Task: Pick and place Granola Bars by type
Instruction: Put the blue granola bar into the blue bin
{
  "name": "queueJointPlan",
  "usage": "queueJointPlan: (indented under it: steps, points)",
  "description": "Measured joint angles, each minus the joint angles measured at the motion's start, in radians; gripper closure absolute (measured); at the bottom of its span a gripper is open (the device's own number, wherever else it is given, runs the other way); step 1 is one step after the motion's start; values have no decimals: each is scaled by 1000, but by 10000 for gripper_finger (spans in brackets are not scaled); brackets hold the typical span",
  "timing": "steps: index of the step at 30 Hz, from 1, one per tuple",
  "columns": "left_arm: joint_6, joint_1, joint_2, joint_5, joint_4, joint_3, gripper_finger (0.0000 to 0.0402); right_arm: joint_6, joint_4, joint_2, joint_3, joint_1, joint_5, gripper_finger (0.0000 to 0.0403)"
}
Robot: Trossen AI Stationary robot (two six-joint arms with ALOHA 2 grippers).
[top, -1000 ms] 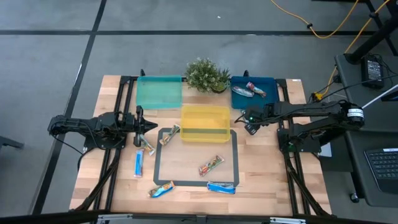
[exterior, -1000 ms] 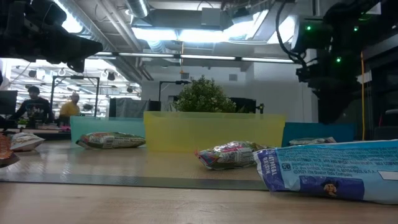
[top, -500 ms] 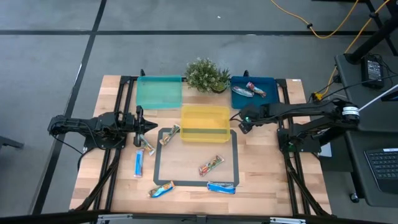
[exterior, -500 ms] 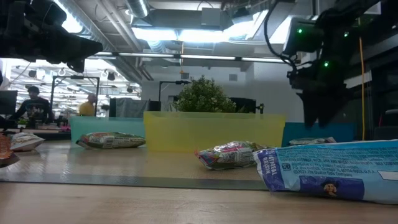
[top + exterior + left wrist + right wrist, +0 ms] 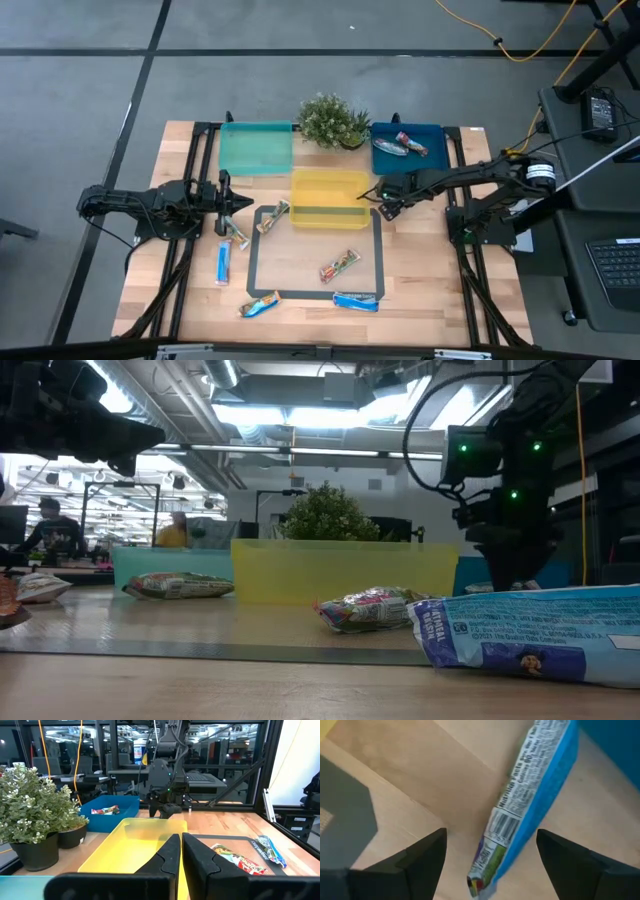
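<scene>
- While your right gripper (image 5: 381, 203) hovers just beside the yellow plastic tray's (image 5: 330, 183) right edge, its fingers (image 5: 422, 854) stand wide apart around a blue foil-wrapped bar (image 5: 530, 800) lying on the wood, not yet closed on it.
- Your left gripper (image 5: 181, 851), fingers pressed together and empty, waits at the table's left side.
- Loose bars: a tan one (image 5: 272, 214) and a red-green one (image 5: 340, 266) on the dark mat (image 5: 312, 252); a bright blue one (image 5: 223, 263) lies left of it.
- Two wrapped bars (image 5: 400, 145) already lie in the dark blue tray (image 5: 432, 132).
</scene>
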Motion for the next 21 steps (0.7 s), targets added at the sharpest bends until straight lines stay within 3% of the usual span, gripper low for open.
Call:
queueJointPlan:
  steps: [7,21]
  points:
    - [0,0,0,0,0,0,393,-11,15,25,1,0,-5,118]
    - [0,0,0,0,0,0,390,-52,7,27,0,0,3,267]
